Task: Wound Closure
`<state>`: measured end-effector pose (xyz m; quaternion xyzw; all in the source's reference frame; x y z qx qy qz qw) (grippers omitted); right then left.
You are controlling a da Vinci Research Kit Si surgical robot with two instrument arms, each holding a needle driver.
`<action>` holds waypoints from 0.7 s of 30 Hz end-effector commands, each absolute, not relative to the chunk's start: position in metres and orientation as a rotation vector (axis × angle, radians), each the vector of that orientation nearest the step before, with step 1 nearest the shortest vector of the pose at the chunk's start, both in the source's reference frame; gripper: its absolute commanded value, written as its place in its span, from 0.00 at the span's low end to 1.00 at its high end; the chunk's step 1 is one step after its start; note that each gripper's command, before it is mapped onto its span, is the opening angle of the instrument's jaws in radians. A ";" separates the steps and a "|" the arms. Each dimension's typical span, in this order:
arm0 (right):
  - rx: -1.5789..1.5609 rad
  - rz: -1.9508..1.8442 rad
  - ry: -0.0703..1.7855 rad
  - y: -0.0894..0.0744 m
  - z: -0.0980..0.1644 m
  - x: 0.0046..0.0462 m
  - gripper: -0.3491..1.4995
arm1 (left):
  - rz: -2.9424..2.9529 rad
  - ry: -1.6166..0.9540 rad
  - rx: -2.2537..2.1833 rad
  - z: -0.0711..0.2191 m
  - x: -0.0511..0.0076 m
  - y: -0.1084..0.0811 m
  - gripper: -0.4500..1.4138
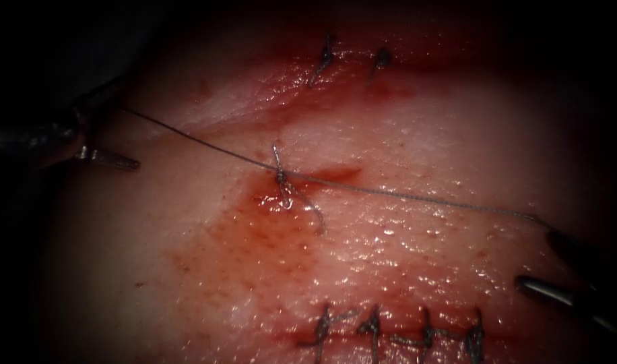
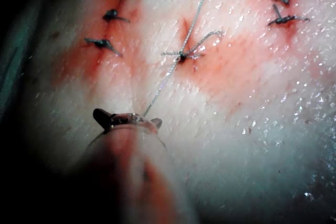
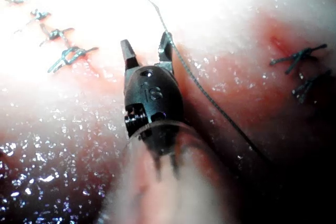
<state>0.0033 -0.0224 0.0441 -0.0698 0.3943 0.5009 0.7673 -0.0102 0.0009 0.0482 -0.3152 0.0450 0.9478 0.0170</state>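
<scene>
The tissue (image 1: 403, 135) spreads pale and wet across the endoscope view, stained with red fluid (image 1: 254, 236) from the centre toward 7 o'clock.

The left hand (image 1: 113, 125) comes in at 9 o'clock. It stands wide, with one bright blade pointing toward the centre and a darker one above it. The right hand (image 1: 536, 255) sits at 4 o'clock. In the right wrist view this hand (image 3: 144, 45) is plainly wide, its two tips apart and closed on nothing.

The thread (image 1: 416, 195) runs taut from the left hand through the centre and out to the right hand. In the left wrist view it reaches the left hand (image 2: 127, 118) between the spread tips. Whether it is caught there I cannot tell. In the right wrist view it lies against one tip and trails back beside the shaft.

A row of four finished stitches (image 1: 396, 330) lies at 6 o'clock, and two more stitches (image 1: 352, 61) lie at 12 o'clock.

The knot (image 1: 280, 176) sits at the centre, on the short cut (image 1: 335, 174), which extends toward 3 o'clock. Two loose thread ends (image 1: 315, 217) leave the knot toward 12 and 5 o'clock.
</scene>
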 end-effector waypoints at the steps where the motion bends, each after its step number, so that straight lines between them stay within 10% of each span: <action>1: -0.146 1.079 0.862 -0.023 0.045 0.0047 0.59 | 2.952 0.135 -0.978 0.049 -0.0107 0.001 0.68; 16: -0.142 1.069 0.871 -0.023 0.045 0.0051 0.58 | 3.141 0.091 -0.838 0.057 -0.0099 0.002 0.68; 21: -0.137 1.067 0.869 -0.023 0.044 0.0052 0.54 | 3.128 0.098 -0.815 0.059 -0.0096 0.003 0.45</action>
